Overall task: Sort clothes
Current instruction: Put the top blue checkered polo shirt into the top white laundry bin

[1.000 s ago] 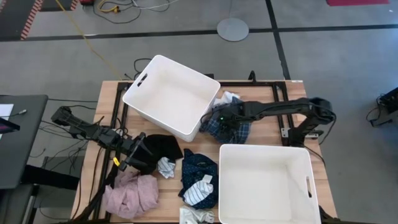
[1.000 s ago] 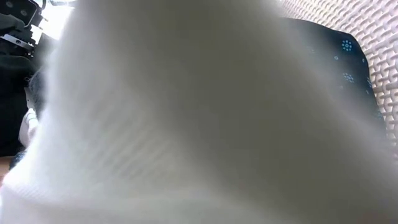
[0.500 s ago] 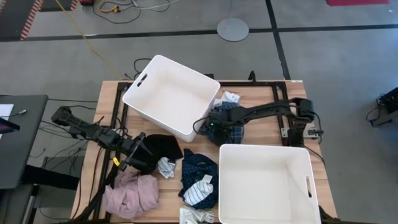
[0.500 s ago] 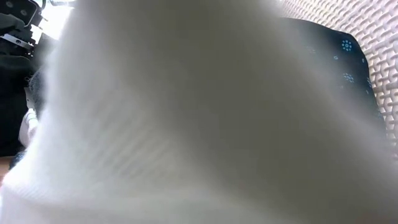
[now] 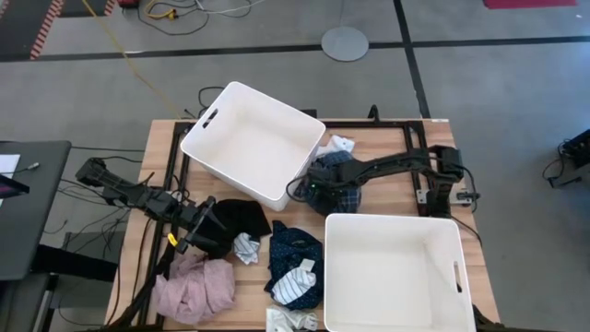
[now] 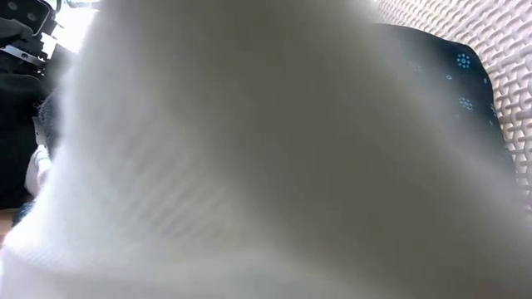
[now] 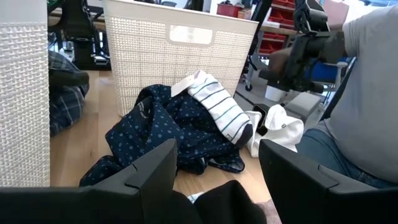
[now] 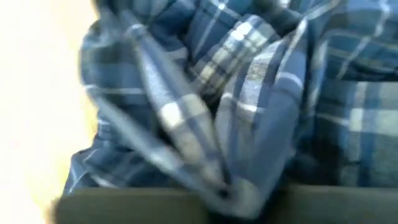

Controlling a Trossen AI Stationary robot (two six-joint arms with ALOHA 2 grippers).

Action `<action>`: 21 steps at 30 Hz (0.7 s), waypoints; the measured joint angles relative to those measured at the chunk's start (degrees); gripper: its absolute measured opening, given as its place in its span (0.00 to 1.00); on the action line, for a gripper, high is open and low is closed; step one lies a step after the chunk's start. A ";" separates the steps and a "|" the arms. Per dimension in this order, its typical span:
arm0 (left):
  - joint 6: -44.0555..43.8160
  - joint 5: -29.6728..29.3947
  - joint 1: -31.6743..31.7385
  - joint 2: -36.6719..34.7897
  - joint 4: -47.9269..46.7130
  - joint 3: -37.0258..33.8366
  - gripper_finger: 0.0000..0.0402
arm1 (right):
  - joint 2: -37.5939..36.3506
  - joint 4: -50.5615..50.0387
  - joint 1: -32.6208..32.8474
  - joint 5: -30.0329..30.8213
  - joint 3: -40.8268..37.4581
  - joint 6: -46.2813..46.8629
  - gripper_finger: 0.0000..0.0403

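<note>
The blue plaid shirt (image 5: 348, 191) lies crumpled on the table between the two white bins. My right gripper (image 5: 318, 184) points steeply down into its left part and is closing on it; the right wrist view is filled with plaid folds (image 8: 249, 93). My left gripper (image 7: 217, 177) stands open and level at the table's left, and the black garment (image 5: 241, 218) lies just under and in front of its fingers. The navy dotted garment (image 7: 168, 124) carries a striped sock (image 7: 219, 111). The pink garment (image 5: 194, 289) lies at the near left. My right gripper has a bunched fold of the plaid shirt (image 8: 214, 171) between its two fingers, coming from above and pointing steeply down. The fabric there is gathered in several layers. The rest of the shirt lies on the table.
One white bin (image 5: 214, 116) stands at the far middle, the other (image 5: 392, 221) at the near right. A white sock (image 5: 246, 247) lies by the black garment, and a pale piece (image 5: 342, 145) beyond the shirt. White fabric blocks the low view. A person (image 7: 367, 93) sits past the table.
My right gripper has gone down and a little toward the table's left, onto the plaid shirt, where it is now closing.
</note>
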 joint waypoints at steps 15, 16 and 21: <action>-0.01 0.00 0.02 0.00 0.01 0.00 0.55 | -9.55 -4.25 2.13 2.19 -0.32 -0.05 0.00; -0.01 0.00 0.01 0.00 0.00 0.00 0.55 | -11.20 -4.49 2.40 2.52 -0.32 -0.03 0.00; -0.01 0.00 0.00 0.00 0.01 0.00 0.55 | -19.98 -4.47 3.64 3.86 -0.30 0.41 0.00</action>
